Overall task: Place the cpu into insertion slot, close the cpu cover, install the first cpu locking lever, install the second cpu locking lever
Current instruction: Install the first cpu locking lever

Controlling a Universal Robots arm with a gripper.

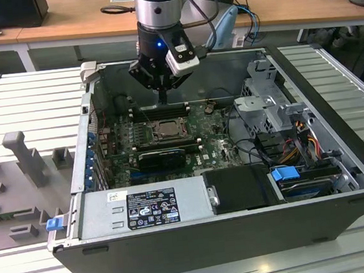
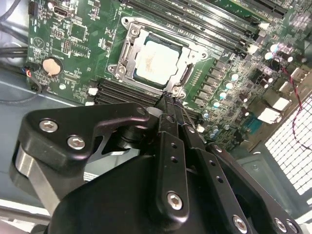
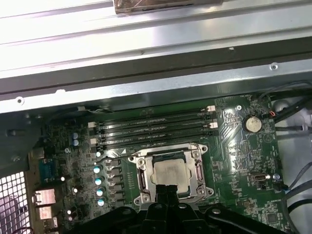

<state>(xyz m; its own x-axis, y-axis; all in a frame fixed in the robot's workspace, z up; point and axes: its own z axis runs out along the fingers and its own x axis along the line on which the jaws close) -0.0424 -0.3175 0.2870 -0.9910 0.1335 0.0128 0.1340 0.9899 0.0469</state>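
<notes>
My black gripper (image 1: 163,101) hangs tips-down inside the open dark-grey metal computer case (image 1: 244,234). Its 2 fingers (image 2: 170,141) are pressed together and pinch nothing.

Directly ahead of the tips, in both wrist views, lies the small square dark insertion slot (image 3: 140,171) with its silver rim, set in the green circuit board (image 3: 234,161). The flat square cpu (image 3: 170,173) with its pale silvery-beige face is already seated in it. The thin silver square-framed cpu cover (image 3: 168,155) lies down around the chip. My tips hover above the slot, clear of it.

I judge the step in hand to be a locking lever. I cannot make out either lever well enough to say whether it is latched.

To do it well, I think I should:
- keep the 2 fingers shut as 1 blunt pusher
- bear only on the lever, off the chip's face and the cover's thin frame
- press down first, then sideways under the catch

The cpu lies flat, face up toward me. Being square, it has no real long axis. Its edges run parallel to the 4 long black memory slots (image 3: 151,127) beyond it.
</notes>
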